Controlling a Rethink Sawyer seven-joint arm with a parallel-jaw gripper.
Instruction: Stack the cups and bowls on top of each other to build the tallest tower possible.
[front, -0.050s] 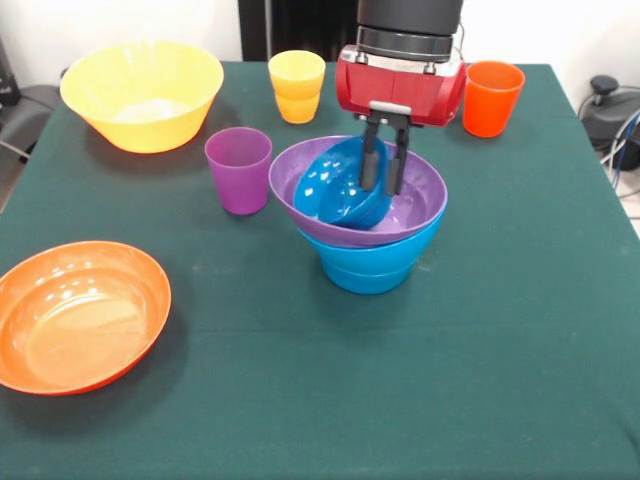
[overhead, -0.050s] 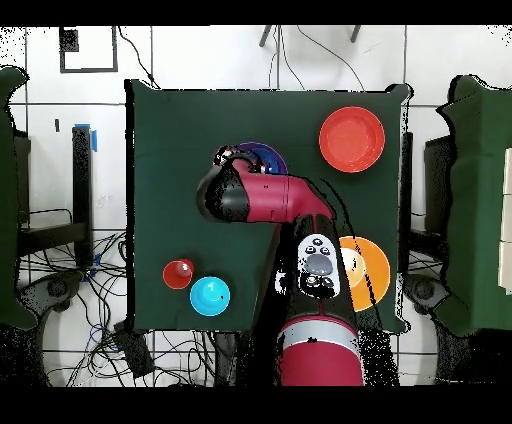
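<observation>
Where your gripper (front, -0.050s: 382, 165) hangs, its two dark fingers (front, -0.050s: 369, 160) are closed on the far rim of the small blue bowl (front, -0.050s: 340, 187), one inside the wall and one outside. That bowl sits tilted, mouth turned toward the purple cup (front, -0.050s: 239, 169), resting inside the wide purple bowl (front, -0.050s: 420, 200), which is seated on a blue bowl (front, -0.050s: 367, 265). Judged from this, levelling it comes first. Open cloth of the table (front, -0.050s: 520, 330) lies on all sides; the orange bowl (front, -0.050s: 80, 315) stands well apart.

Bowls and cups on the green table

A blue bowl (front, -0.050s: 340, 188) leans inside the purple bowl (front, -0.050s: 425, 200), which sits on another blue bowl (front, -0.050s: 368, 268). The orange bowl (front, -0.050s: 78, 315), yellow bowl (front, -0.050s: 142, 95) and three cups (front, -0.050s: 239, 169) stand apart.
</observation>
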